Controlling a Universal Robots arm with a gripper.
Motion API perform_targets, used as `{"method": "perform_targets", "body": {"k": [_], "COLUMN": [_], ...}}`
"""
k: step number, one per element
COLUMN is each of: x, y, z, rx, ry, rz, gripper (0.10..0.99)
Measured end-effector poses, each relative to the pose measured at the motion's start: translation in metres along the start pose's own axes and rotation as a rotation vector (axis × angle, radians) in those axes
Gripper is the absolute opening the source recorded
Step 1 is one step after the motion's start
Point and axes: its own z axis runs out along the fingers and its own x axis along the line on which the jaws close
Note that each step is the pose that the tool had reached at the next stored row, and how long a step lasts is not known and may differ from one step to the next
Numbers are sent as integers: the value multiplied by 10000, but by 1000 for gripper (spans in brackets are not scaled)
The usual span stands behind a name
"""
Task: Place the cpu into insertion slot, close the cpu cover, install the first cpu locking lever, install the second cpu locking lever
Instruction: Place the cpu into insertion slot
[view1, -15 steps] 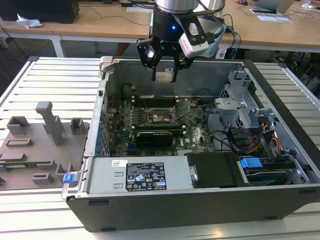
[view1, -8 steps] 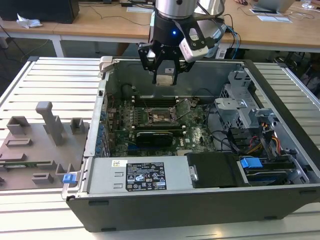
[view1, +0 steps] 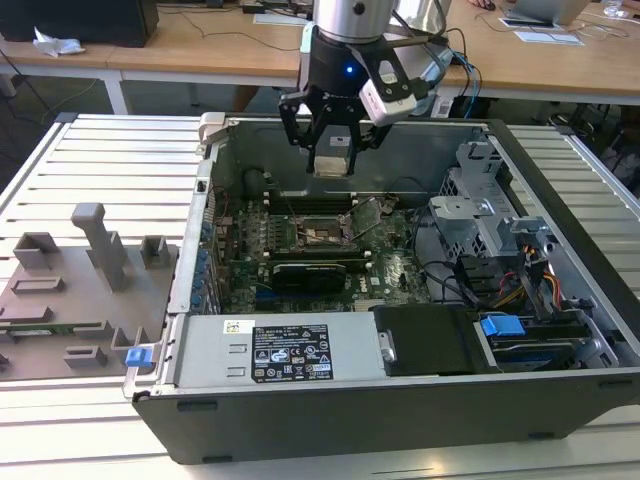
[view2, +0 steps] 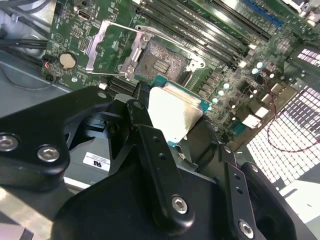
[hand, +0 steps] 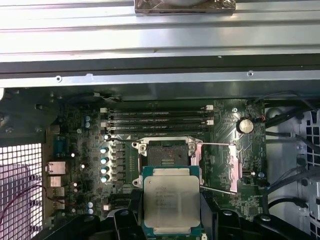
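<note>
Gripping the cpu (hand: 171, 200), the claw (view1: 332, 150) hangs above the uncovered insertion slot (hand: 168, 152)

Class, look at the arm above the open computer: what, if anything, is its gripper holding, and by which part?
The gripper holds the cpu, pinched by two opposite edges, above the open socket.

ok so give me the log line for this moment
gripper: shut on cpu | cpu: held in air above insertion slot, not seated | insertion slot: empty | cpu cover: open
</note>
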Motion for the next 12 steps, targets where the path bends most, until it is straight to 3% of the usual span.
{"method": "perform_targets", "body": {"k": [10, 12], "x": [-22, -38], "y": [15, 17], "z": [208, 282], "rx": [0, 0], "ry": [13, 22], "rz": [-5, -4], "gripper": [545, 545]}}
